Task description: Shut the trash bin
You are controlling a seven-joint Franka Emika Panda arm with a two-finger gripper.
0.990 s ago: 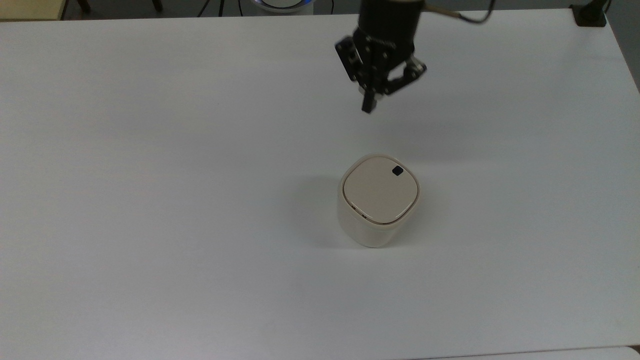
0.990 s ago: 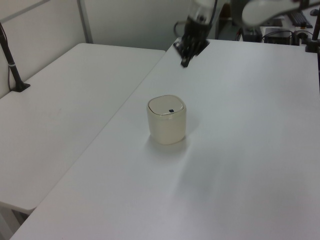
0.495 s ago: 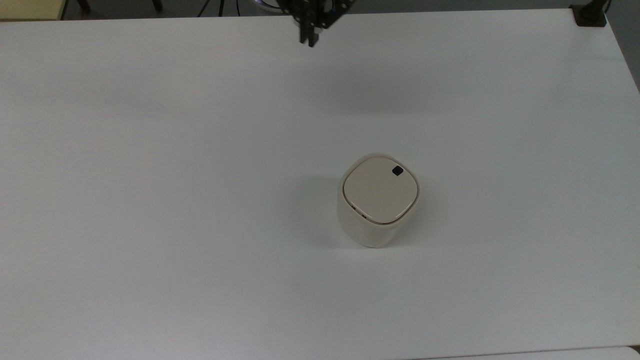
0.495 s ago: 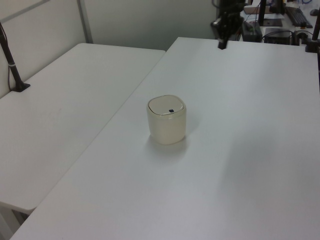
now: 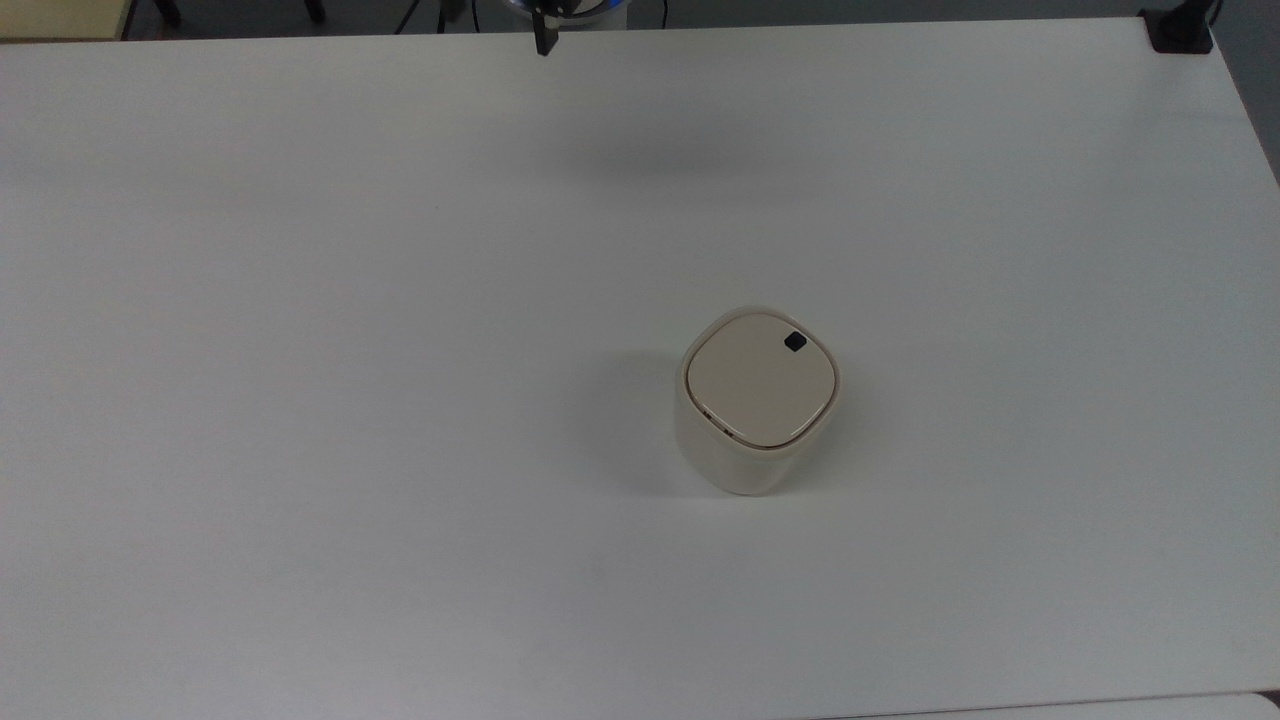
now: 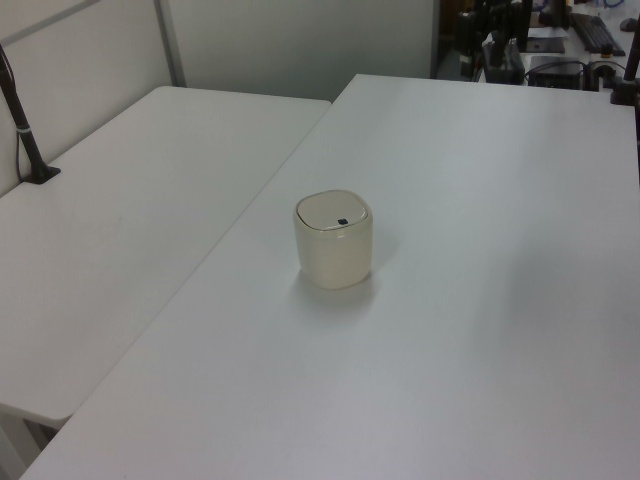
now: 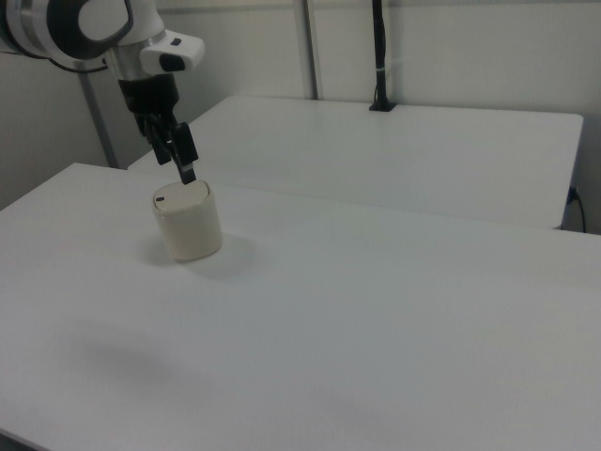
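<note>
Trash bin (image 5: 757, 400), lid flat, closed

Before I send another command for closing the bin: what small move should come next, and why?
Probably none toward the bin. I would simply park the arm and end the job. The trash bin already looks closed: its lid lies flat and flush in the rim in the top and left views. The gripper hangs over the table's far edge at the top view's top, well apart from the bin.
</note>
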